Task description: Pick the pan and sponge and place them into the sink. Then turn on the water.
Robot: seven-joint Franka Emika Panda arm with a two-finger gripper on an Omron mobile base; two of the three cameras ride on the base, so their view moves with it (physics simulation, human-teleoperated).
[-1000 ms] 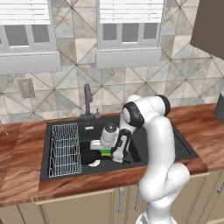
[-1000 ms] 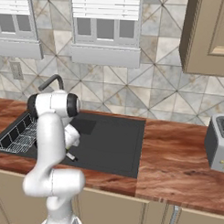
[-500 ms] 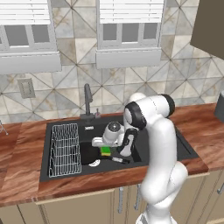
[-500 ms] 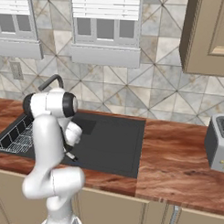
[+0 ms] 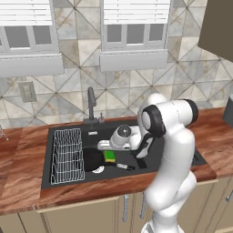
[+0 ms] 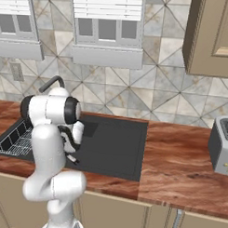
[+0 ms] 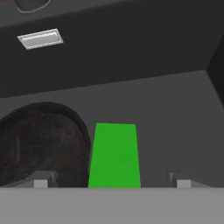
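- Down in the sink (image 5: pixel 173 157), the sponge (image 5: pixel 109 156) lies flat on the black floor of the basin, its bright green face up.
- From the hand view the sponge (image 7: pixel 114 155) sits between the two finger tips with the pan on its left and bare floor on its right, so the claw is let go and spread wide, not gripping anything.
- The gripper (image 5: pixel 108 148) hangs low over the sponge, the white wrist bent down into the basin from the right.
- Just left of the sponge is the pan (image 5: pixel 92 159), round and black, also resting on the sink floor; its rim looks to be touching the sponge's edge or very nearly, though I can't quite tell from here.
- The pan's thin dark handle (image 5: pixel 122 166) runs out to the right along the basin floor, past the front of the sponge.
- Left of the pan stands the white wire rack (image 5: pixel 67 156), taking up the left part of the basin.
- Behind the basin, the tall dark faucet (image 5: pixel 91 105) rises from the rear edge, against the tiled wall.
- Around the sink runs the reddish wooden counter (image 6: pixel 179 160), and far off to the right on it sits a grey toaster (image 6: pixel 222 145).
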